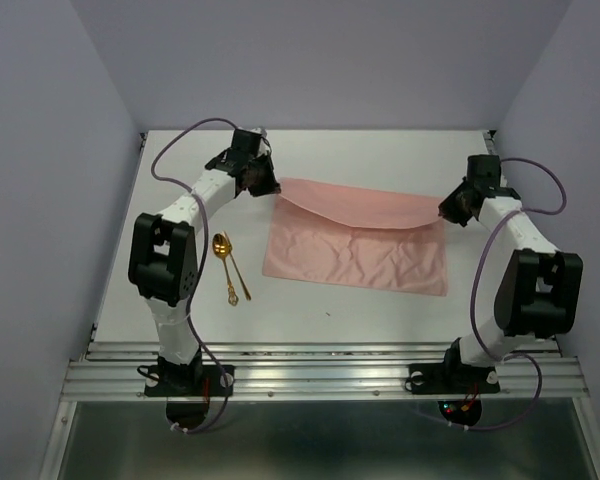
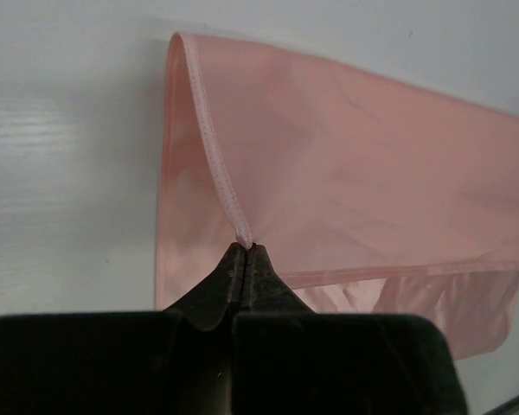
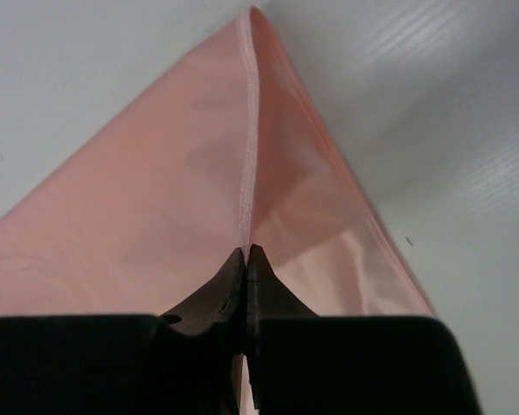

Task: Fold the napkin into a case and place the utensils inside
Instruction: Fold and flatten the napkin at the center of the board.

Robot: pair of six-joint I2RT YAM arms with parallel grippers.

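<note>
Looking at the top camera, I see the two gold utensils lying side by side on the white table at the centre left of the frame. They are lower than the left gripper, not touching it, and near the left edge of the napkin. The napkin lies in the middle of the frame, with its far edge lifted and sagging between the two tools. The left gripper is at the napkin's upper left corner, and in my left wrist view its fingers are pressed together on the stitched edge. The right gripper is at the upper right corner, clamped on the stitched edge there in the same way.
</note>
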